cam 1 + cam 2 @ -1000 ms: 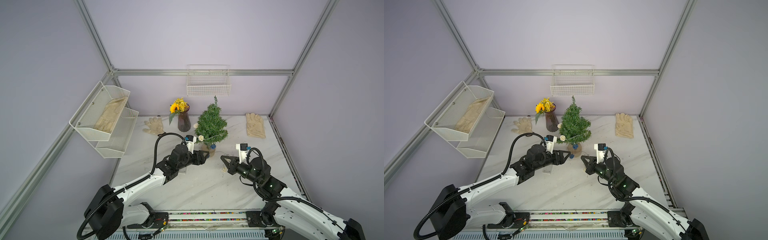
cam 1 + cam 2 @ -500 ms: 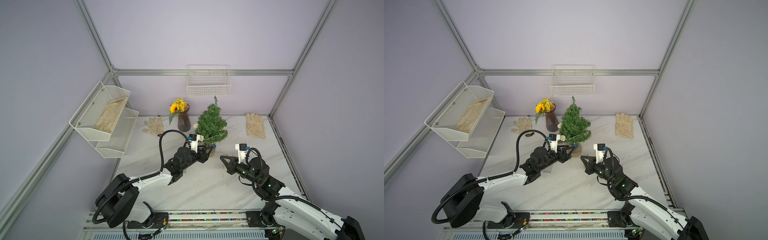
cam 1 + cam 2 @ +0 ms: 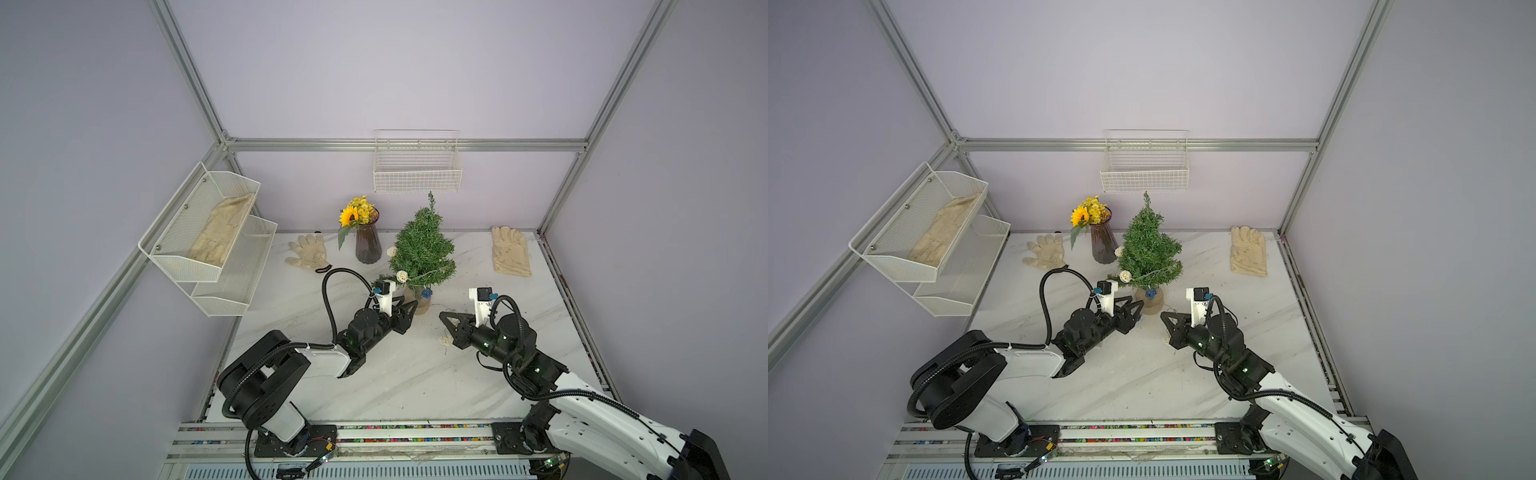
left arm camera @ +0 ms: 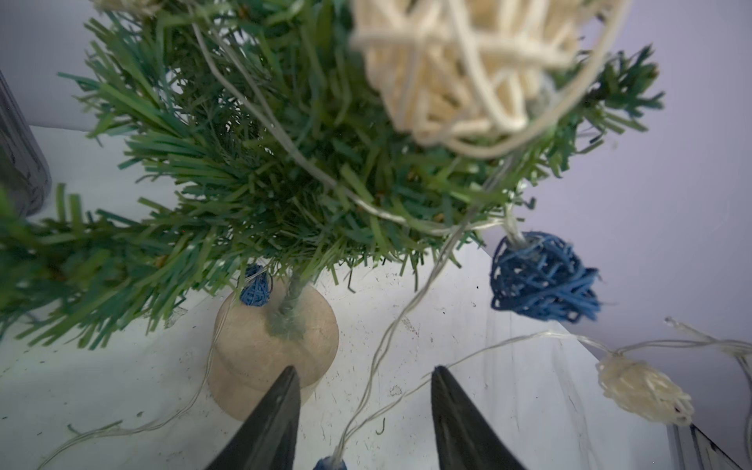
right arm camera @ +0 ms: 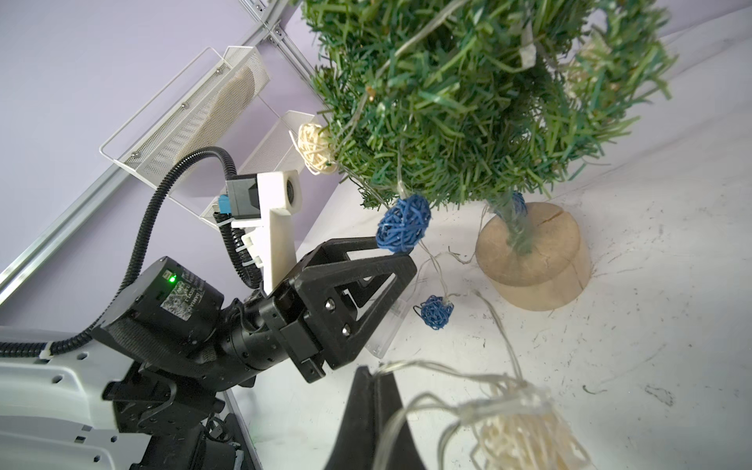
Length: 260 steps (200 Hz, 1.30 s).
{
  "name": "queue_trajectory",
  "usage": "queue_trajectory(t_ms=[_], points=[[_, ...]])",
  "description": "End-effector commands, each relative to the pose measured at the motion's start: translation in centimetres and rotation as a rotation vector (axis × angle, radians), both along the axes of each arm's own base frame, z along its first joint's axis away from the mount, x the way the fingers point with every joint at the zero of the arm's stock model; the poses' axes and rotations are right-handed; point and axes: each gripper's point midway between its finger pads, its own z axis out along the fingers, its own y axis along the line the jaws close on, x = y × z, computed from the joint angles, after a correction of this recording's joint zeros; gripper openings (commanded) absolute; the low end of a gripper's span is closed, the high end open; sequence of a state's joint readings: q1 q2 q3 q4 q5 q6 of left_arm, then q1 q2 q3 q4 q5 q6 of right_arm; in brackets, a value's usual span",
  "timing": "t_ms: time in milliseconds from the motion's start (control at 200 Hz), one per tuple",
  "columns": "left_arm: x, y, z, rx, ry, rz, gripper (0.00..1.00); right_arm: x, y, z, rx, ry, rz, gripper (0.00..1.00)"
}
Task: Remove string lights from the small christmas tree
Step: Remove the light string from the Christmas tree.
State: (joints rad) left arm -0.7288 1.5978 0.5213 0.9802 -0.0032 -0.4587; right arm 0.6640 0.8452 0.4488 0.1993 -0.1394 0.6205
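My left fingers [image 3: 410, 308] sit well above the tabletop [image 3: 395, 374], just beside the tan base [image 4: 276, 350] of the small christmas tree [image 3: 422, 249], on its near-left side. In the left wrist view they stand released, with a clear gap between them. A pale strand of the string lights [image 4: 543, 276] runs through that gap, but nothing looks pinched. My right fingers [image 5: 370, 382] are clenched on the freed tail of the wire, a cream ball [image 5: 525, 431] hanging just past them. They hover to the near right, close to the tree.

As I judge it, the coming move turns on this: the part not yet off lies to the far side of my left fingers and above them. It loops roughly level round the lowest boughs about the upright trunk, then drops toward the near right to my other arm. The left arm is much the nearer to that loop, so I expect it to do the lifting while the right holds the slack.

The lights are thin, almost clear wire strung with small woven balls. A blue ball [image 5: 401, 224] dangles under the skirt close by the left fingers, and a smaller blue ball [image 5: 435, 311] hangs lower down by the tabletop. A clear battery box [image 5: 386, 325] lies on the tabletop, below the left gripper. That wire looks apt to snag on the needles.
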Motion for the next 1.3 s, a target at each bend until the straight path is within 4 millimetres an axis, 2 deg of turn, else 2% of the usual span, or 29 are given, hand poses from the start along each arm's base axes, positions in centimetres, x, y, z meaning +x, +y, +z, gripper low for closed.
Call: queue_trajectory(t_ms=[0, 70, 100, 350, 550, 720, 1295], points=[[-0.4, -0.1, 1.0, -0.025, -0.119, -0.02, 0.51, 0.3, 0.5, 1.8, 0.034, -0.044, 0.006, 0.0], [-0.2, -0.1, 0.2, -0.017, -0.126, -0.013, 0.51, 0.4, 0.5, 1.9, 0.034, -0.043, 0.007, 0.0], [-0.1, 0.0, 0.8, -0.035, -0.154, -0.006, 0.51, 0.4, 0.6, 2.0, 0.034, -0.044, 0.007, 0.0], [0.9, -0.8, 0.2, -0.019, -0.171, 0.003, 0.52, 0.3, 0.5, 1.7, 0.038, -0.033, 0.003, 0.0], [1.7, -0.4, 0.2, 0.024, -0.205, 0.048, 0.63, 0.4, 0.4, 1.7, 0.039, -0.031, -0.002, 0.0], [2.3, -1.0, 0.1, 0.022, -0.223, 0.039, 0.65, 0.5, 0.5, 1.5, 0.038, -0.026, -0.002, 0.0], [3.7, -1.5, 2.0, -0.021, -0.299, 0.028, 0.64, 0.5, 0.8, 1.0, 0.035, -0.015, 0.007, 0.0]])
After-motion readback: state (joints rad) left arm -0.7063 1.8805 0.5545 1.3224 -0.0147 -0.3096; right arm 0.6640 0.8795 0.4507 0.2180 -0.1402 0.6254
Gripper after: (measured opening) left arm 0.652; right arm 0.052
